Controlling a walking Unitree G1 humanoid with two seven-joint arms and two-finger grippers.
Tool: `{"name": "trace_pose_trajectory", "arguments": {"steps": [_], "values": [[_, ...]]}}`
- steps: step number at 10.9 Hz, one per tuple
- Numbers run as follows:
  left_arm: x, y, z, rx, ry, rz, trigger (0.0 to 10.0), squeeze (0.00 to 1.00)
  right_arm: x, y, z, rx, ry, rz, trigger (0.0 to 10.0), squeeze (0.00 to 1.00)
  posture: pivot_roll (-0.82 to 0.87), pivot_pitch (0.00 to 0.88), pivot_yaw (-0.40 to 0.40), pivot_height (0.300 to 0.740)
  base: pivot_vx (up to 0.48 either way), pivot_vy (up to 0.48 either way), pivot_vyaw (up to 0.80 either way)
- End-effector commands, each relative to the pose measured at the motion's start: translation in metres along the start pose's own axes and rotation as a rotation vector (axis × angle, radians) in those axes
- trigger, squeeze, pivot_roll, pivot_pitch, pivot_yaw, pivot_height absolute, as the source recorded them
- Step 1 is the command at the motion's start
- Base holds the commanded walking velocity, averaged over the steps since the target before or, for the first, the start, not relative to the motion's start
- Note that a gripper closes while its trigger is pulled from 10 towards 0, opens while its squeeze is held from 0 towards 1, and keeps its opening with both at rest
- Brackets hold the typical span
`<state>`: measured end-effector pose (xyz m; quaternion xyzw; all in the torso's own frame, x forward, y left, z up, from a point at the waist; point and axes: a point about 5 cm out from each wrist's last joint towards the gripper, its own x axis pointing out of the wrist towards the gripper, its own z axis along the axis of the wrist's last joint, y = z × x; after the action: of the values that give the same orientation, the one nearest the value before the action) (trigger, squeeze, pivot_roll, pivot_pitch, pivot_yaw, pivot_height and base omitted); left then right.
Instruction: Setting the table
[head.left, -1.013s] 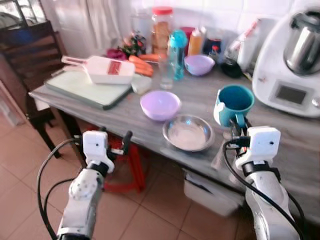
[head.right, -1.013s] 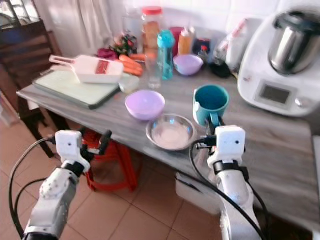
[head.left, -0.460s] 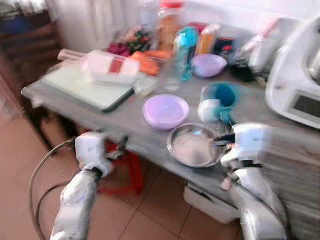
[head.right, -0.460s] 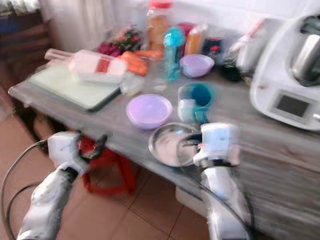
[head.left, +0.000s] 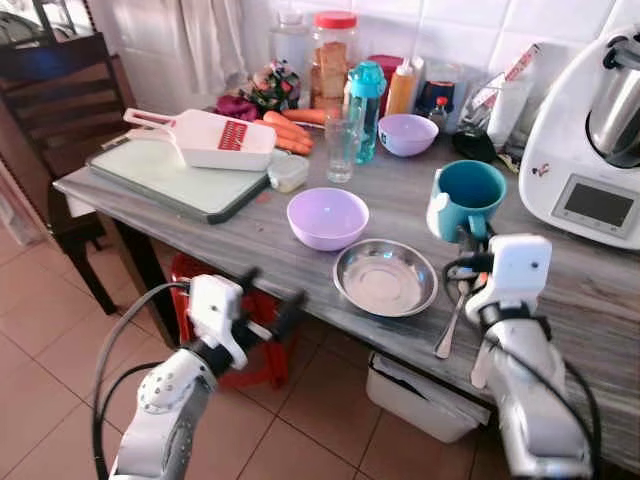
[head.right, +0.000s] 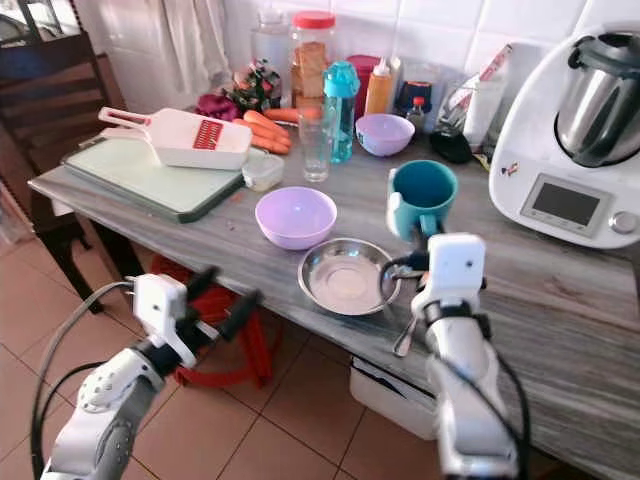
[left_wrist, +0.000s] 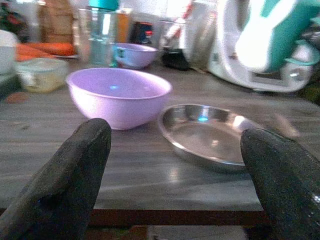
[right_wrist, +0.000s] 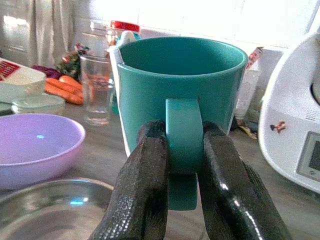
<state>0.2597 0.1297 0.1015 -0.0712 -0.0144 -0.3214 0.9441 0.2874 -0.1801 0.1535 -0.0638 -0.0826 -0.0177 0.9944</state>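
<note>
Table (head.left: 250, 235): grey wood-grain top, crowded along the wall side with jars and bottles.
Kitchen machine (head.left: 590, 130): white, at the table's right end, just beyond the mug.
Cutting board (head.left: 175, 175): pale green, at the left end, a white slicer (head.left: 210, 138) lying on it.
Purple bowl (head.left: 327, 216): mid-table, just beside the steel bowl (head.left: 385, 278) near the front edge.
Teal mug (right_wrist: 182, 95): upright, right of both bowls, handle facing the robot.
Right gripper (right_wrist: 182, 165): fingers (right_wrist: 145, 185) closed on the mug's handle, one on each side of it.
Left gripper (head.left: 272, 305): fingers (left_wrist: 65, 175) spread wide with nothing between them, level with the table's front edge, facing the two bowls.
Spoon (head.left: 452, 322): lying beside the steel bowl.
</note>
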Motion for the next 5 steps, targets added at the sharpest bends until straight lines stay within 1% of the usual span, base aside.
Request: {"name": "trace_pose_trajectory", "arguments": {"steps": [1,2,3,5], "values": [[0.005,-0.005,0.008,0.002,-0.006,-0.072,10.0,0.0,0.007,-0.007,0.001,0.0,0.006,-0.023,10.0,0.0,0.01,0.016,-0.026,0.74,0.0,0.0,0.0],[0.005,-0.011,0.011,0.004,0.009,-0.147,10.0,0.0,0.016,-0.013,-0.005,-0.014,0.04,-0.024,10.0,0.0,0.01,0.015,-0.027,0.74,0.0,0.0,0.0],[0.003,-0.012,0.011,0.023,0.023,-0.172,10.0,0.0,0.025,-0.017,-0.009,-0.017,0.054,-0.026,10.0,0.0,0.01,0.015,-0.027,0.74,0.0,0.0,0.0],[0.001,-0.01,0.012,0.012,0.025,-0.156,10.0,0.0,0.037,-0.018,-0.012,0.026,0.062,-0.031,10.0,0.0,0.03,0.026,-0.03,0.74,0.0,0.0,0.0]]}}
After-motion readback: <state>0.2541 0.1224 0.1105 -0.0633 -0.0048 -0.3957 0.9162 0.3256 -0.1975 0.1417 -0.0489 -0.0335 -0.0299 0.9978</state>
